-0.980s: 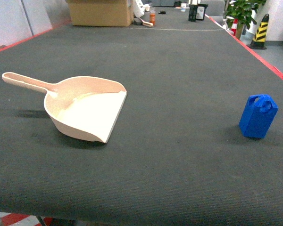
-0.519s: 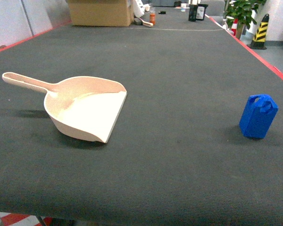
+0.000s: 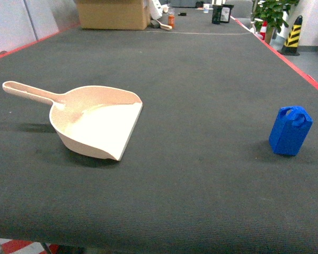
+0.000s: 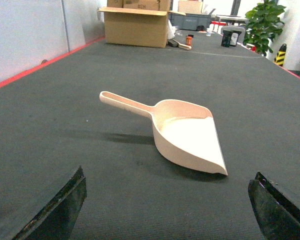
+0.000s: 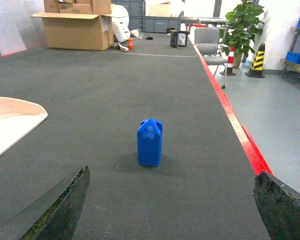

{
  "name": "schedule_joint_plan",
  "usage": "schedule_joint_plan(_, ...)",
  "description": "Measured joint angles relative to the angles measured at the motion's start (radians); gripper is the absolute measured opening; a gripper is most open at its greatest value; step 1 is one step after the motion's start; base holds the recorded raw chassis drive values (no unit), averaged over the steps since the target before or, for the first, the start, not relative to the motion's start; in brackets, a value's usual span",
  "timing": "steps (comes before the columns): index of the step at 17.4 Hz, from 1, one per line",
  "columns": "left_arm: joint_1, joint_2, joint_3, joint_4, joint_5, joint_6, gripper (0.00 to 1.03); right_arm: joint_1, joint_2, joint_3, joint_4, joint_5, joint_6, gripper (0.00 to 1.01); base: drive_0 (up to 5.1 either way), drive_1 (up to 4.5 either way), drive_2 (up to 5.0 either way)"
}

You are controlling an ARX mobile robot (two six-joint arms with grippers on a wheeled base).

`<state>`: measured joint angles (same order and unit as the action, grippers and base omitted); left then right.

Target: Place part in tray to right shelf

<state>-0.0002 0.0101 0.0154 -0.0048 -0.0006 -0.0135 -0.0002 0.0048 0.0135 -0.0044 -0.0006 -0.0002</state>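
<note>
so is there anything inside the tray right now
Nothing visible: the tray shows only its bare pale floor, and the part stands apart on the dark table. The left wrist view agrees. The table beneath the tray is hidden.

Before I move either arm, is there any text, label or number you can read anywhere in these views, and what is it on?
No text can be read in any view.
Part: plain blue, no marking visible.
Tray: plain cream, no label visible.
Cardboard box at the table's far end: no print legible.
Black-and-yellow striped post: warning stripes only, no words.
Small items at the far end: too small and blurred to read.
</note>
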Motion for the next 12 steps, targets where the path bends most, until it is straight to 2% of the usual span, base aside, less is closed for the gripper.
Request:
schedule_joint_plan(7,0.000,0.000,0.000,0.000,0.000,0.000,0.98,0.000,0.000,0.000,0.000,0.000,0.000,0.98,0.0,0.00,0.0)
schedule_joint_plan(8,-0.032,0.026,0.023,-0.088,-0.084,0.002,0.98,0.000,0.000,0.000,0.000,0.000,0.000,0.98,0.0,0.00,0.0)
schedule_joint_plan(9,-0.043,0.166,0.058,-0.071,-0.153,-0.025,0.98,0.000,0.000,0.000,0.000,0.000,0.000,0.98,0.0,0.00,0.0)
schedule_joint_plan(10,0.006,0.300,0.088,0.018,-0.099,-0.093,0.98,0.000,0.000,0.000,0.002,0.000,0.000,0.98,0.0,0.00,0.0)
schedule_joint_plan(11,0.059,0.433,0.112,0.134,0.003,-0.185,0.98,0.000,0.000,0.000,0.000,0.000,0.000,0.98,0.0,0.00,0.0)
schedule_joint_plan(12,0.113,0.621,0.153,0.288,0.120,-0.311,0.98,0.000,0.000,0.000,0.001,0.000,0.000,0.98,0.0,0.00,0.0)
